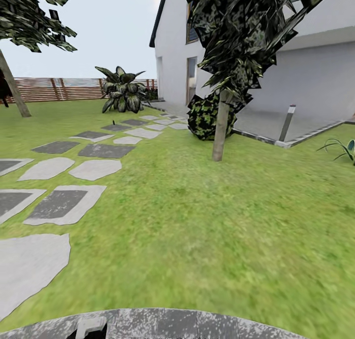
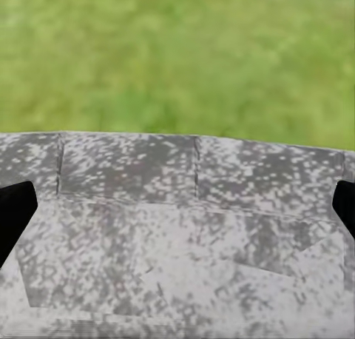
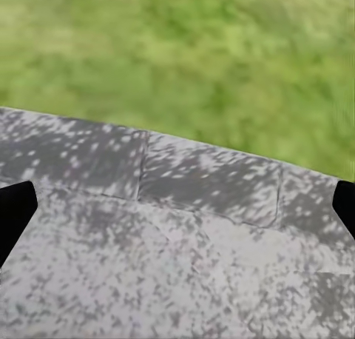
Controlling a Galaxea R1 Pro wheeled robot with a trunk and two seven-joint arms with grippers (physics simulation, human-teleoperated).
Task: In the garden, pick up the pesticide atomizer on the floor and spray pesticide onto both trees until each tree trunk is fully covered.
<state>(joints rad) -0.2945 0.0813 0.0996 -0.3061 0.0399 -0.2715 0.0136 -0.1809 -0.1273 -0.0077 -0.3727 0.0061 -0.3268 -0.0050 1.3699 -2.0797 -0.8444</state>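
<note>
**Searching the lawn for the atomizer**

Looking across the grass (image 1: 197, 215), I cannot pick out the atomizer with any certainty — a tiny dark speck sits by the far stepping stones (image 1: 93, 169), too small to name. As a judgement only: a pesticide atomizer is likely a light, rigid plastic bottle with a smooth, somewhat slippery body, heavier if full, so the narrow neck under the trigger head seems the safest place to grip, keeping it upright.

One tree (image 1: 231, 43) stands ahead and right of centre, its pale trunk (image 1: 220, 129) rising straight from the grass just in front of a round bush (image 1: 204, 117). The second trunk (image 1: 15, 90) leans at the far left, near the fence (image 1: 59, 89). A striped-leaf plant (image 1: 123, 90) grows beyond the stones, and the white house (image 1: 315, 77) fills the right background.

The speckled grey stone paving shows at the head view's lower edge. The left wrist view shows black fingertips (image 2: 15, 217) at the frame's sides, and the right wrist view shows its own (image 3: 15, 213) likewise — both pincers spread apart, holding nothing, over the paving with grass beyond.
</note>
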